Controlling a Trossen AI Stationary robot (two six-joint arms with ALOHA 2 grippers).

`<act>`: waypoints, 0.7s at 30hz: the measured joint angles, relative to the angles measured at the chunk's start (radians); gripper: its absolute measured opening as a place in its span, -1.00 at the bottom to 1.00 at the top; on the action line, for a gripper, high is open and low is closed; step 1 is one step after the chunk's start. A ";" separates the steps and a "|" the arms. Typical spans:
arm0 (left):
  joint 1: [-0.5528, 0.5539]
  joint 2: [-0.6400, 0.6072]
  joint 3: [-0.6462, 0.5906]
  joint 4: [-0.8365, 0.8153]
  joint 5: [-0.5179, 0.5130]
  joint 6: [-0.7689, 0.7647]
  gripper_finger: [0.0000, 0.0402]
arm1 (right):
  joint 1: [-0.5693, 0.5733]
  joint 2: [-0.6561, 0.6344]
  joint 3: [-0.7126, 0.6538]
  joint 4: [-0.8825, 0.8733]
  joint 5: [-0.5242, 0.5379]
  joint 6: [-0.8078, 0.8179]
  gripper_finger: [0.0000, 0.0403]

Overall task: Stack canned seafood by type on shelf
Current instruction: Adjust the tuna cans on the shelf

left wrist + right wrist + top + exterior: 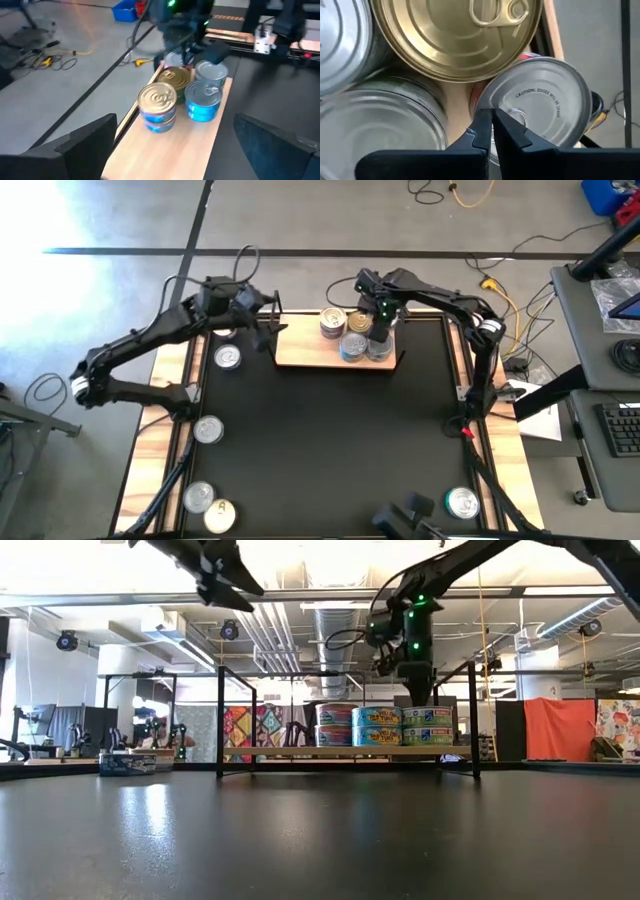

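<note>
On the left half of the table (330,450), loose tins lie flat on the black top: two side by side at the near left corner, one silver (198,498) and one paler (220,516), another silver tin (208,429) farther up the left edge, and one (228,357) near the far left, just below the left arm. A further tin (224,332) peeps out from under that arm's wrist.

The left claw (266,327) hangs above the left end of the shelf (300,352), its fingers spread wide with nothing between them. In the left wrist view the two dark fingers (82,145) frame the light-wood board.

On the shelf, the stacked tins are grouped toward its right half. From above, a pale gold-lidded stack (333,321) stands at the back left of the group, a gold-lidded tin (359,321) beside it, and a blue-labelled stack (354,346) in front. The low view shows the stacks two tins high, side by side between the black wire posts.

The right claw (381,330) is over the rightmost stack on the shelf, its fingers pressed together and holding nothing. The right wrist view shows their tips meeting just above the lid of a silver tin (545,107), beside a gold lid (455,35).

One more silver tin (462,502) lies at the near right corner of the table
</note>
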 joint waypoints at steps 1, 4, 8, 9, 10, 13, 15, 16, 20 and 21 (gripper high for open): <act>0.000 -0.020 -0.012 -0.006 -0.007 -0.009 0.91 | 0.000 0.006 0.000 0.001 -0.014 0.005 -0.94; -0.002 -0.076 -0.037 -0.014 -0.008 -0.039 0.91 | 0.000 0.014 0.004 0.008 -0.057 0.019 -0.94; -0.007 -0.101 -0.048 -0.115 -0.008 -0.046 0.91 | 0.009 0.017 0.018 0.031 -0.114 0.051 -0.94; -0.007 -0.101 -0.049 -0.140 -0.008 -0.046 0.91 | 0.010 0.018 0.023 0.036 -0.134 0.059 -0.94; -0.007 -0.102 -0.049 -0.159 -0.008 -0.046 0.91 | 0.010 0.020 0.028 0.038 -0.157 0.073 -0.94; -0.007 -0.101 -0.049 -0.181 -0.014 -0.046 0.91 | 0.012 0.021 0.035 0.054 -0.208 0.109 -0.94; -0.008 -0.096 -0.049 -0.182 -0.014 -0.047 0.91 | 0.014 0.022 0.036 0.056 -0.207 0.121 -0.94; -0.010 -0.095 -0.049 -0.181 -0.015 -0.047 0.91 | 0.015 0.022 0.036 0.055 -0.202 0.121 -0.94; -0.031 -0.099 -0.047 -0.181 -0.017 -0.052 0.91 | 0.017 0.016 0.036 0.057 -0.182 0.123 -0.94; -0.042 -0.101 -0.047 -0.181 -0.018 -0.052 0.91 | 0.018 0.012 0.036 0.059 -0.157 0.120 -0.94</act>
